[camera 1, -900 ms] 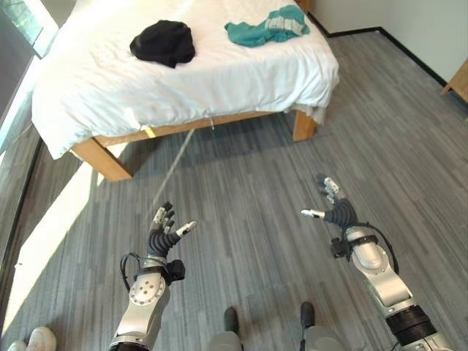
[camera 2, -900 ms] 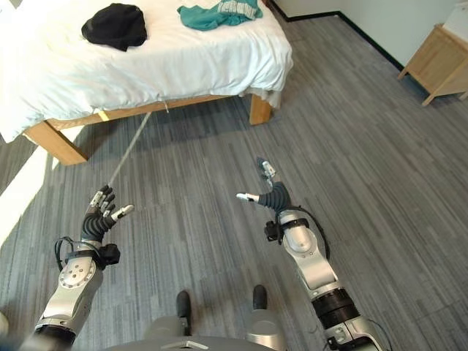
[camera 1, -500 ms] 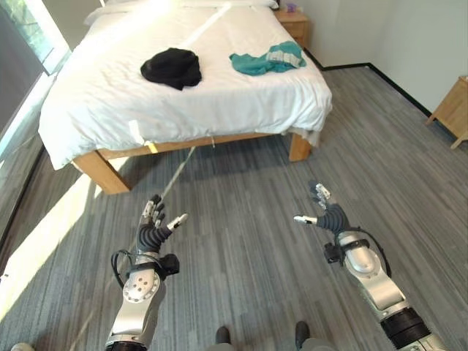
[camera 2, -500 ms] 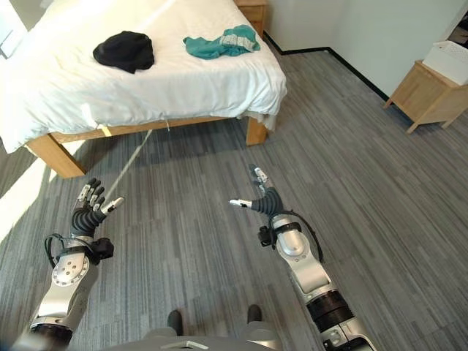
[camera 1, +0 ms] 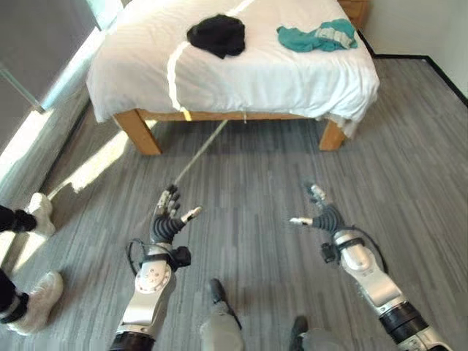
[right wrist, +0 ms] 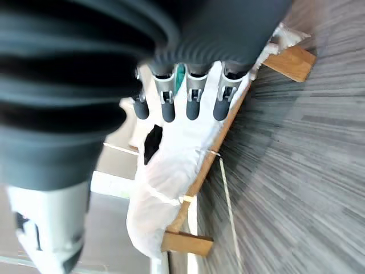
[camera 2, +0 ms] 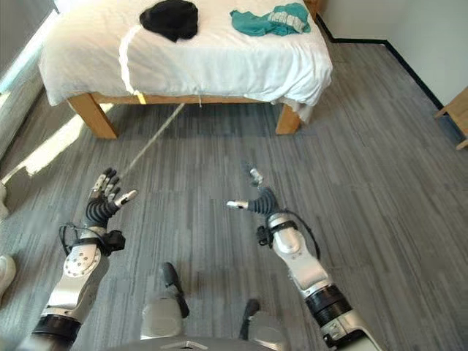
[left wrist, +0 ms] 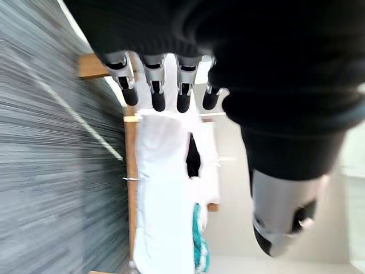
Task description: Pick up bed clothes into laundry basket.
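Observation:
A black garment (camera 1: 217, 34) lies bunched on the white bed (camera 1: 241, 73), and a teal garment (camera 1: 318, 35) lies to its right near the bed's near right corner. Both also show in the left wrist view, black garment (left wrist: 193, 155) and teal garment (left wrist: 199, 240). My left hand (camera 1: 167, 224) hovers over the grey floor well short of the bed, fingers spread and empty. My right hand (camera 1: 324, 216) hovers level with it to the right, open and empty too. No laundry basket is in sight.
The bed stands on wooden legs (camera 1: 135, 131) with a pale streak of sunlight lying across the floor. A person's white shoes (camera 1: 36, 212) stand at the left edge. A wooden cabinet corner (camera 2: 459, 121) is at the right. A wall runs behind the bed.
The whole picture has swung, so the camera has moved: the bed now sits more to the right and a person's shoes have come into view at the left. Both hands stay open.

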Tool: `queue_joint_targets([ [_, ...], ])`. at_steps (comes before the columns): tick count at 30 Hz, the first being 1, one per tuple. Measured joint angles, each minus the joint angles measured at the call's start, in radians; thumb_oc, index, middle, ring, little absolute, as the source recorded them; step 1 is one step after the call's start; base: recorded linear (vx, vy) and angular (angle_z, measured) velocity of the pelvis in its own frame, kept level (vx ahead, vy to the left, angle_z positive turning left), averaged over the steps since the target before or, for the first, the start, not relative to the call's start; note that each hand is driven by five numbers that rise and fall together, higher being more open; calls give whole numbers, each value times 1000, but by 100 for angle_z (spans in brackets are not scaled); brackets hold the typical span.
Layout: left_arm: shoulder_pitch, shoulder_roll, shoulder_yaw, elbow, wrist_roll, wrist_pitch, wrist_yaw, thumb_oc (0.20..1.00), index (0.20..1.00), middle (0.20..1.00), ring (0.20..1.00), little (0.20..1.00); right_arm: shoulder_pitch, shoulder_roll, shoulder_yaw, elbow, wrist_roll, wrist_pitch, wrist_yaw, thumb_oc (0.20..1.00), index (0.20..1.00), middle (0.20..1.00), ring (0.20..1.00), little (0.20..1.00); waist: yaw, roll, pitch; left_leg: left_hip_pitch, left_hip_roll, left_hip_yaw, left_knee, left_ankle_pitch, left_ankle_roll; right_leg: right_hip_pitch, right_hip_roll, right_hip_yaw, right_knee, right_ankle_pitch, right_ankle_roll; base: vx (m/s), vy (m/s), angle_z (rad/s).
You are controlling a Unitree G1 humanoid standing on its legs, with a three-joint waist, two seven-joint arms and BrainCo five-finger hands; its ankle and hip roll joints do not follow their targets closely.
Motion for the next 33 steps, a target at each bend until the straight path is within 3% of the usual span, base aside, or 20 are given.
queue_joint_targets([
  [1,6,3,3,-1,0,6,-1,1000,1000,1000,1000,1000,-7,0,2,1,-1,0,9,1000,1000,1000,1000,1000,2,13,6,34,12,14,-7,20,-2,23,-2,-3,-8,8,2,726,282,-76],
  [3,33,42,18,-6,1,16,-7,1000,1000,1000,1000,1000,-1,31,38,4,-3,3,14,1000,1000,1000,1000,1000,17,-19,1,66,-15,9,51,33,-1,31,-58,30,21,-3,11,388,173,-60],
  [5,53,73,27,-11,1,16,-13,1000,1000,1000,1000,1000,9,61,73,-1,-9,-1,32,1000,1000,1000,1000,1000,26,-70,-48,76,-37,49,130,30,0,113,-84,57,-122,-14,36,456,193,-61],
  [6,37,65,27,-2,1,17,-12,1000,1000,1000,1000,1000,-16,65,77,15,-10,-10,36,1000,1000,1000,1000,1000,37,-57,-39,77,-26,53,154,-25,48,71,-102,57,-2,1,98,253,113,-63],
  [8,10,80,2,-4,0,19,-16,1000,1000,1000,1000,1000,-17,93,86,24,-10,-5,44,1000,1000,1000,1000,1000,-5,-48,-31,99,-30,60,152,-17,74,-19,-121,28,352,37,169,312,166,6],
  [11,4,101,-27,-5,0,17,-34,1000,1000,1000,1000,1000,-36,115,97,20,-11,-6,50,1000,1000,1000,1000,1000,-54,-39,-15,178,-60,62,94,-25,106,-130,-186,24,591,149,199,566,112,-3],
  [12,6,104,-42,-5,0,17,-36,1000,1000,1000,1000,1000,-41,111,98,19,-13,-6,52,1000,1000,1000,1000,1000,-70,-35,-13,220,-89,66,46,-24,107,-143,-232,-12,618,104,186,538,8,-10],
  [14,6,105,-51,-14,-2,15,-40,1000,1000,1000,1000,1000,-44,94,97,-2,-15,-6,52,1000,1000,1000,1000,1000,-98,-24,-19,253,-115,66,1,-19,115,-148,-268,-70,466,72,157,505,-66,-13],
  [16,2,97,-55,-22,-9,15,-48,1000,1000,1000,1000,1000,-43,75,100,-27,-15,-9,53,1000,1000,1000,1000,1000,-152,-33,-26,259,-132,48,-24,-6,114,-162,-258,-108,250,75,150,634,-141,12],
  [17,-5,83,-67,-16,-11,15,-56,1000,1000,1000,1000,1000,-41,60,110,-30,-15,-8,56,1000,1000,1000,1000,1000,-181,-37,-31,258,-137,24,-39,1,109,-153,-229,-109,54,87,164,553,-105,35],
  [19,-37,55,-104,32,-10,16,-79,1000,1000,1000,1000,1000,-41,48,114,-16,-12,-5,55,1000,1000,1000,1000,1000,-228,-42,-35,259,-148,-31,-53,0,100,-160,-211,-124,-137,156,163,589,-105,72],
  [21,-19,37,-116,37,-8,15,-95,1000,1000,1000,1000,1000,-40,52,117,-9,-12,-4,54,1000,1000,1000,1000,1000,-250,-59,-45,279,-150,-70,-59,-6,89,-176,-210,-139,-157,193,159,465,-68,83],
  [22,2,45,-124,30,-8,15,-103,1000,1000,1000,1000,1000,-30,52,119,-9,-12,-4,54,1000,1000,1000,1000,1000,-251,-75,-57,301,-151,-96,-60,-17,56,-152,-209,-127,-142,179,156,484,-131,84],
  [23,12,27,-128,35,-9,15,-108,1000,1000,1000,1000,1000,-30,43,113,-3,-13,-4,54,1000,1000,1000,1000,1000,-252,-45,-69,318,-129,-116,-57,-16,29,-139,-194,-114,-126,279,137,320,-107,65],
  [24,22,1,-126,31,-9,15,-111,1000,1000,1000,1000,1000,-39,29,113,8,-16,-4,53,1000,1000,1000,1000,1000,-245,-10,-72,331,-112,-115,-44,-20,24,-137,-173,-115,-101,287,135,284,-220,31],
  [26,32,-29,-141,21,-9,14,-113,1000,1000,1000,1000,1000,-56,5,97,28,-29,-3,50,1000,1000,1000,1000,1000,-240,44,-85,317,-106,-109,72,-27,6,-114,-133,-134,-86,255,82,398,-322,16],
  [29,-16,-23,-156,19,-18,2,-114,1000,1000,1000,1000,1000,-89,17,86,53,-43,-3,48,1000,1000,1000,1000,1000,-194,-8,-66,172,39,-202,476,53,-19,-48,-102,-157,-52,216,-18,375,-223,-11],
  [31,-32,-20,-169,19,-18,2,-120,1000,1000,1000,1000,1000,-94,17,66,32,-44,-9,44,1000,1000,1000,1000,1000,-198,-41,-54,100,25,-210,572,44,-37,7,-95,-133,-89,160,-25,477,18,-7],
  [32,-37,-18,-176,12,-13,2,-123,1000,1000,1000,1000,1000,-87,14,57,25,-44,-9,39,1000,1000,1000,1000,1000,-183,-50,-51,71,-18,-205,549,-16,-38,26,-97,-117,-111,159,-23,550,168,-29],
  [33,-45,-14,-177,2,-11,1,-123,1000,1000,1000,1000,1000,-85,9,46,26,-45,-8,37,1000,1000,1000,1000,1000,-162,-57,-48,78,-56,-167,447,-21,-29,40,-90,-99,-128,168,-33,406,259,-55],
])
